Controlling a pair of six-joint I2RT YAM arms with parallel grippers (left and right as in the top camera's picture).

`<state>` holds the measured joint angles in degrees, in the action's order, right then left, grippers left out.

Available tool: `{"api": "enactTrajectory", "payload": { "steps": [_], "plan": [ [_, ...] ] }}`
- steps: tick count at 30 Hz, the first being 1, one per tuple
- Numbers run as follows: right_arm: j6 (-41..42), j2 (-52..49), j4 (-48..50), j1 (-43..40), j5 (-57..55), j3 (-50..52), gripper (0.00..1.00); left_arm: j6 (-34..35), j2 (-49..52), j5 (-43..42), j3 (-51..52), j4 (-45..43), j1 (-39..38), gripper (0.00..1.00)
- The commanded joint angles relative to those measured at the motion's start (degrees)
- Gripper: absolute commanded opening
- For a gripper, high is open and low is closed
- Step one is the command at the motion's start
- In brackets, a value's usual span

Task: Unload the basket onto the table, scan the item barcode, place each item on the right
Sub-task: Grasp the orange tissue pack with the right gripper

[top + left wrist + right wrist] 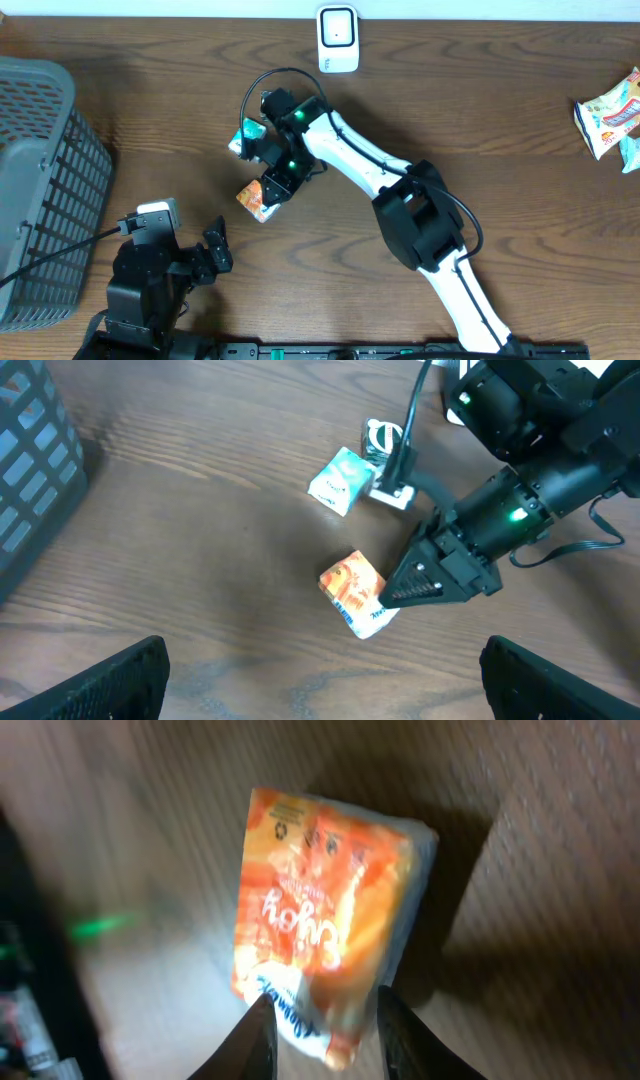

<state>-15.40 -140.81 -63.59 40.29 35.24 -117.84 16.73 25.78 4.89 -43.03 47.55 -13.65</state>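
Both fingers of the right gripper are at the orange packet's end — jaws narrowly parted.

- We see the table evenly lit and sharp from above.
- Our right wrist view is dim and blurry.
- The orange packet glares there, with a dark shadow beside it.

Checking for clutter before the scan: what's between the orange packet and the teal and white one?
Nothing: the left wrist view shows bare wooden table between the orange packet and the teal-and-white packet.
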Motion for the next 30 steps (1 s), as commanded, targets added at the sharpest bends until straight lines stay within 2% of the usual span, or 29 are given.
{"api": "enactTrajectory", "payload": {
  "steps": [1,5,6,9,30],
  "plan": [
    [5.29,0.98,-0.81,-1.36,3.74,-0.04,0.27,0.31,-0.09,0.74,0.07,-0.09,0.00,0.98],
    [9.60,0.98,-0.28,-2.49,6.99,-0.31,0.35,0.31,-0.07,0.74,0.07,-0.09,0.02,0.98],
    [9.90,0.98,0.11,-2.75,7.39,-0.31,0.40,0.31,-0.09,0.74,0.07,-0.09,0.02,0.98],
    [10.03,0.98,1.79,-3.21,6.23,-0.28,0.45,0.31,-0.09,0.74,0.07,-0.09,0.00,0.98],
    [13.25,0.96,10.01,-0.87,6.36,4.52,0.45,0.31,-0.09,0.74,0.07,-0.09,0.02,0.98]
  ]
}}
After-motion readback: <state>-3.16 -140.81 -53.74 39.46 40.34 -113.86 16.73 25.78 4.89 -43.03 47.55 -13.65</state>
